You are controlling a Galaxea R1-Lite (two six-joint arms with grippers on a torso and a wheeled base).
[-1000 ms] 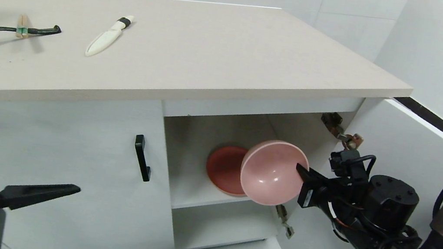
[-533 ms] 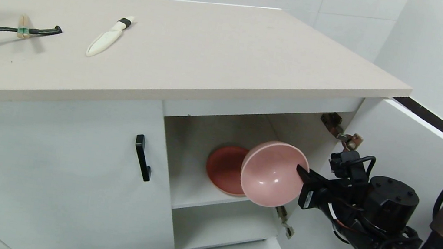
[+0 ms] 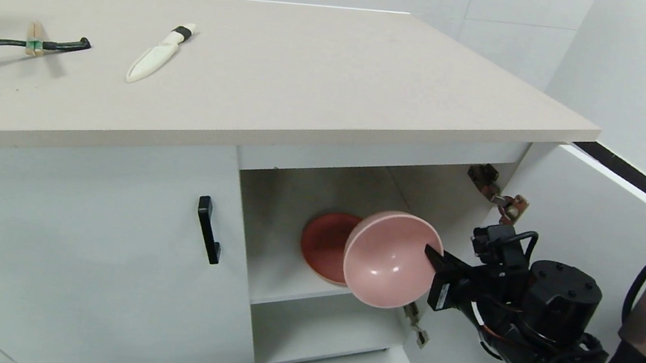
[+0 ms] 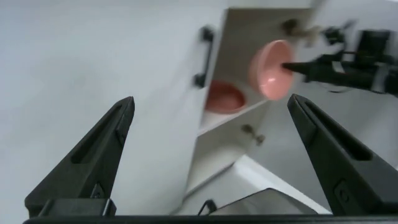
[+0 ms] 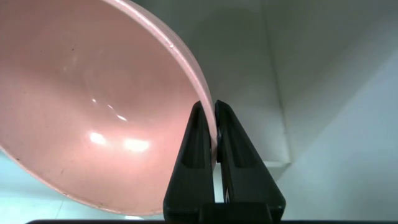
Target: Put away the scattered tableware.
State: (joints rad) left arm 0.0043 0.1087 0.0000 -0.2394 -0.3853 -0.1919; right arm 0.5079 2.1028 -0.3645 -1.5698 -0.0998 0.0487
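Here, along the counter [image 3: 326,73], we see a black utensil [image 3: 4,43] at the far left and a cream knife [image 3: 157,54] to its right, both well back from the front edge. Below, the left cupboard door [image 3: 95,250] is closed, and its black handle [image 3: 207,238] sits beside the open compartment. Inside, a red dish [image 3: 323,245] sits on the shelf [image 3: 275,286], with bare shelf to its left. The pink bowl [image 3: 388,262] hangs tipped on edge at the compartment's mouth, overlapping the red dish's right side. The open door [image 3: 601,204] stands swung out at the right. Our left tool [image 4: 210,98] is spread wide and holds nothing, well apart from the cupboard front. Our right tool [image 5: 207,106] is narrowed onto the pink bowl's rim, pinching it.
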